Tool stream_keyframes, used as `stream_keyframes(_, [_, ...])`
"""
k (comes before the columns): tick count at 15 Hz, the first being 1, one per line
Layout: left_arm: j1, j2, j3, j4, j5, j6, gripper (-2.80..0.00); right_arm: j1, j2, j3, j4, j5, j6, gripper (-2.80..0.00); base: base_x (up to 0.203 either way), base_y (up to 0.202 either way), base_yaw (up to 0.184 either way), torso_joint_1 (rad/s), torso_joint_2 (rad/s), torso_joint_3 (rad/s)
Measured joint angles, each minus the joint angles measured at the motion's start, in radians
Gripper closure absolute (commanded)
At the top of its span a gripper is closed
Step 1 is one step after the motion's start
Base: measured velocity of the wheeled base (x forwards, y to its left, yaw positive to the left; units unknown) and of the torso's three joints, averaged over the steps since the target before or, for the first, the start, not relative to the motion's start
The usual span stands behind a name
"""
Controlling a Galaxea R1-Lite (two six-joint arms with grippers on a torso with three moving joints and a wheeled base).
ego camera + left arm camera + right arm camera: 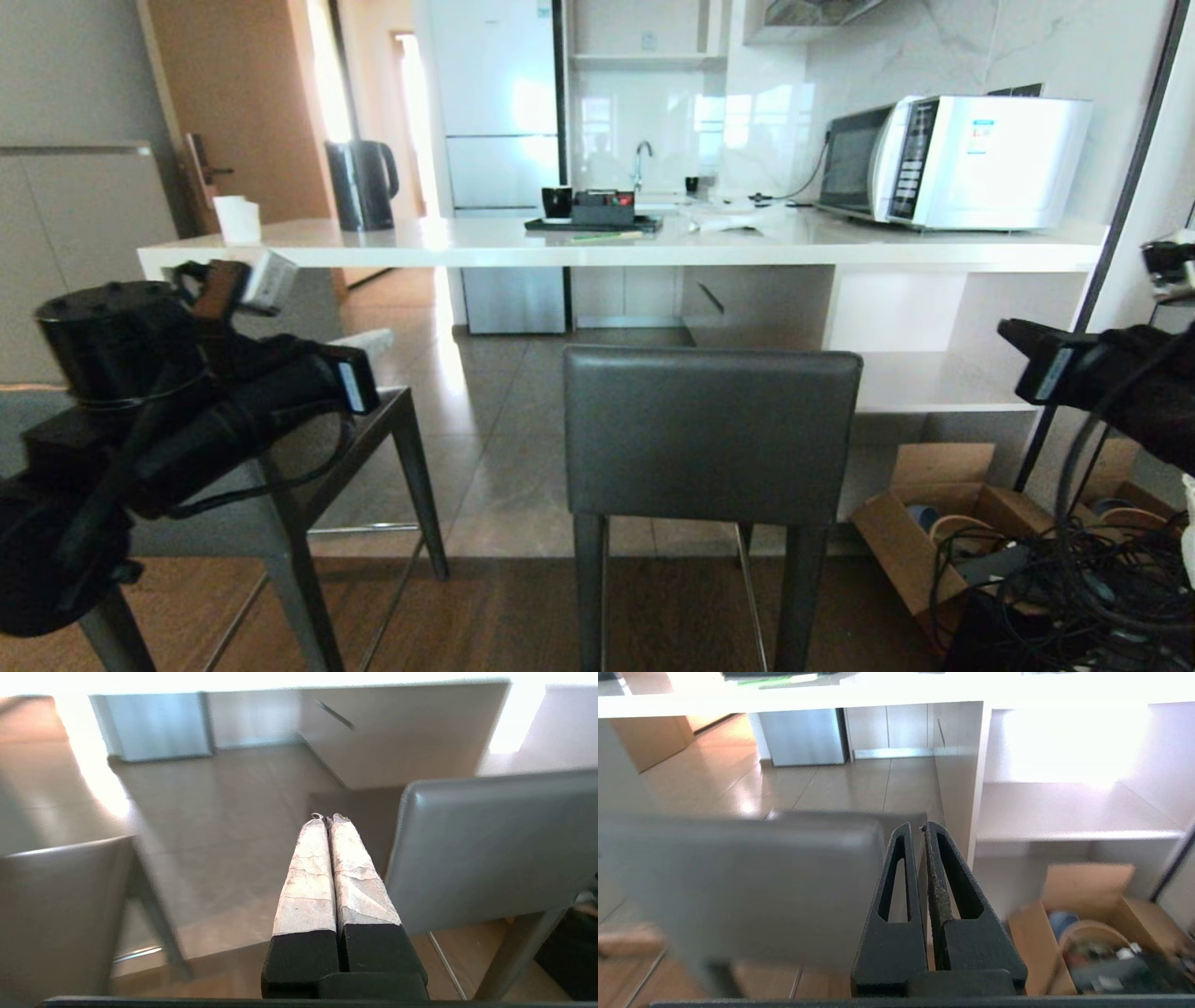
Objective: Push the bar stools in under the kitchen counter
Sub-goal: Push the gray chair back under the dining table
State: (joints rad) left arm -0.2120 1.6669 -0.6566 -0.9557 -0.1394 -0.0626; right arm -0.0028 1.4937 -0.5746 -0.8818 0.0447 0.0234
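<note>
Stools stand short of the kitchen bench (653, 245), 2 of them, both with their seats out from under the white slab top. Dead centre in the head view, at 6 o'clock, 1 dark grey bar stool (711, 439) shows its backrest square to the camera, the shelves of the bench beyond it at 3 o'clock. The second bar stool (308, 467) sits at 9 o'clock, partly hidden by the left arm, its slim legs and footrail showing below.

On the bench top, a white cup (237, 220) and a dark kettle (361, 185) sit at 10 o'clock, a black tray with a cup (597, 215) at 12 o'clock, and a white microwave (952, 161) at 2 o'clock. An open cardboard box (943, 523) and a tangle of black cables (1074, 579) lie on the floor at 4 o'clock.

The left gripper (327, 817) is raised between the 2 stools, its white-wrapped fingers (308, 877) pressed together on nothing. The right gripper (916, 826) hovers just beside the centre stool's backrest, toward the bench's upright white panel; its black fingers (896, 891) are also together, holding nothing. Neither gripper visibly touches a stool.
</note>
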Motion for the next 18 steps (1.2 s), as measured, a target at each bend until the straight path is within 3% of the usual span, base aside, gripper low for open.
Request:
stream_keyframes(7, [-0.094,0.468,-0.177,-0.320,-0.004,0.056,0.00,-0.054,0.399,-0.058,-0.314,0.010,0.007,0.00,0.000,0.000,0.000,0.000,0.00,0.000])
stream_keyframes(12, [-0.112,0.634,-0.319,-0.306,0.029,0.057,0.00,-0.067,0.611,-0.071,-0.493,0.010,0.004,0.00,0.000,0.000,0.000,0.000,0.00,0.000])
stream_keyframes(18, [-0.152,0.800,-0.514,-0.285,0.069,0.055,0.00,0.039,0.727,-0.103,-0.537,0.002,0.000,0.00,0.000,0.000,0.000,0.000,0.00,0.000])
